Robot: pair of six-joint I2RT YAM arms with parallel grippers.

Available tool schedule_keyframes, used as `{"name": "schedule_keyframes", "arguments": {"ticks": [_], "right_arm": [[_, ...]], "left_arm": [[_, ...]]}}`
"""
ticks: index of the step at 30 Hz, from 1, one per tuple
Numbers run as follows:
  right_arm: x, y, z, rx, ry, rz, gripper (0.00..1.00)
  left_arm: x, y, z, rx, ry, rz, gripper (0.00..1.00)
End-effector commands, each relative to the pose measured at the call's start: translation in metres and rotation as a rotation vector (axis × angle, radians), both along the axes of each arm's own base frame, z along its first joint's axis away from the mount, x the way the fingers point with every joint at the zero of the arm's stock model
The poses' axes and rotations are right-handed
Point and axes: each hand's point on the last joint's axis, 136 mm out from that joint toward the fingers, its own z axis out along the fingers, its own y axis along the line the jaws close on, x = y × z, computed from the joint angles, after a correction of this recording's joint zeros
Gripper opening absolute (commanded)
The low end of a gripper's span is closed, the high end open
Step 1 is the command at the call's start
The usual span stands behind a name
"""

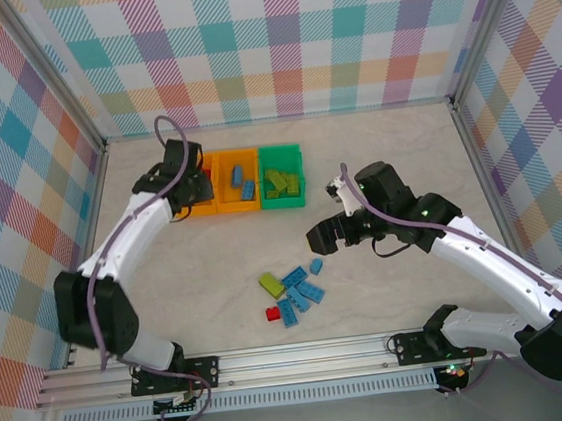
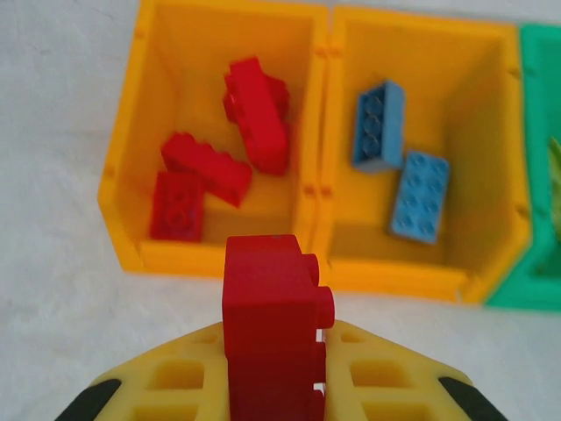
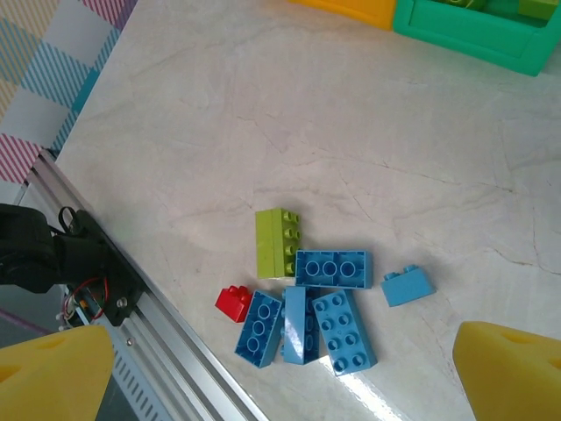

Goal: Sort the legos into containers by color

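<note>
The left jaws are shut on a red brick [image 2: 273, 307], which stands on end between them with its studs facing right and its long axis running forward out of the grip. The left orange bin [image 2: 123, 175] lies straight ahead and a little left of it, its near wall just beyond the brick's tip. Other red bricks [image 2: 254, 114] already lie inside, so I judge the coming move to be a short carry forward over that rim and then a release. Beside it, touching, the middle orange bin [image 2: 403, 279] holds two blue bricks [image 2: 421, 197], and the green bin [image 2: 535, 281] comes next. The right jaws stand wide open and empty above the loose pile [image 3: 307, 298] of blue, lime and red bricks, well apart from the bins. All of it rests on a pale marbled table [image 1: 376, 160], with pastel checked walls [image 1: 273, 40] around it and a metal rail [image 1: 306, 354] at the near edge.
</note>
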Motion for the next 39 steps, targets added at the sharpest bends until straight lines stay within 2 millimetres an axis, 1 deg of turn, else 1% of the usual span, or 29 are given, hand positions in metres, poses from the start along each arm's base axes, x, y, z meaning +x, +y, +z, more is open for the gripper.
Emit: {"name": "schedule_keyframes", "arguments": {"ticks": [1,4,6,9,12,15,17,20,22,24,25,27,28,29,30,32,33,35,37,39], "right_arm": [[0.0,-0.003,0.009,0.025,-0.031,-0.024,1.0],[-0.002,-0.007,0.013,0.031,-0.041,-0.038,1.0],[-0.005,-0.01,0.015,0.037,-0.045,-0.044,1.0],[-0.007,-0.013,0.018,0.046,-0.054,-0.053,1.0],[-0.008,-0.016,0.017,0.043,-0.058,-0.065,1.0],[-0.004,-0.018,0.015,0.036,-0.056,-0.093,1.0],[0.001,-0.021,0.01,0.025,-0.053,-0.134,1.0],[0.013,-0.03,-0.004,0.003,-0.036,-0.245,1.0],[0.019,-0.033,-0.019,-0.007,-0.004,-0.31,1.0],[0.024,-0.033,-0.035,-0.018,0.037,-0.357,0.98],[0.026,-0.033,-0.043,-0.032,0.067,-0.38,0.96],[0.028,-0.029,-0.057,-0.048,0.125,-0.405,0.93],[0.028,-0.026,-0.064,-0.053,0.159,-0.411,0.91],[0.028,-0.022,-0.071,-0.058,0.191,-0.413,0.89],[0.027,-0.017,-0.077,-0.063,0.214,-0.408,0.89],[0.025,-0.006,-0.09,-0.087,0.249,-0.39,0.88],[0.023,-0.003,-0.096,-0.106,0.261,-0.389,0.87],[0.02,0.0,-0.113,-0.165,0.294,-0.416,0.87],[0.02,-0.004,-0.131,-0.227,0.335,-0.503,0.86],[0.02,-0.008,-0.146,-0.275,0.379,-0.607,0.84]], "left_arm": [[0.043,0.015,-0.001,0.009,-0.032,0.032,0.19],[0.071,0.03,-0.016,0.019,0.01,0.082,0.2],[0.085,0.038,-0.025,0.026,0.026,0.106,0.21],[0.1,0.04,-0.035,0.018,0.052,0.107,0.33],[0.106,0.035,-0.033,0.0,0.058,0.087,0.45],[0.102,0.03,-0.017,-0.036,0.033,0.069,0.48],[0.092,0.018,-0.001,-0.104,0.019,0.022,0.48],[0.06,-0.009,0.036,-0.249,-0.038,-0.057,0.5],[0.027,-0.035,0.071,-0.308,-0.115,-0.163,0.51],[-0.011,-0.064,0.101,-0.311,-0.192,-0.315,0.51],[-0.034,-0.081,0.114,-0.305,-0.233,-0.424,0.51],[-0.085,-0.115,0.129,-0.295,-0.28,-0.672,0.55],[-0.115,-0.131,0.134,-0.279,-0.296,-0.808,0.58],[-0.142,-0.142,0.133,-0.264,-0.295,-0.921,0.62],[-0.164,-0.147,0.134,-0.256,-0.305,-0.999,0.64],[-0.207,-0.154,0.129,-0.246,-0.328,-1.163,0.7],[-0.222,-0.153,0.125,-0.233,-0.341,-1.22,0.73],[-0.253,-0.149,0.109,-0.186,-0.355,-1.339,0.8],[-0.273,-0.142,0.092,-0.15,-0.357,-1.412,0.86],[-0.286,-0.136,0.075,-0.134,-0.364,-1.456,0.92]]}}
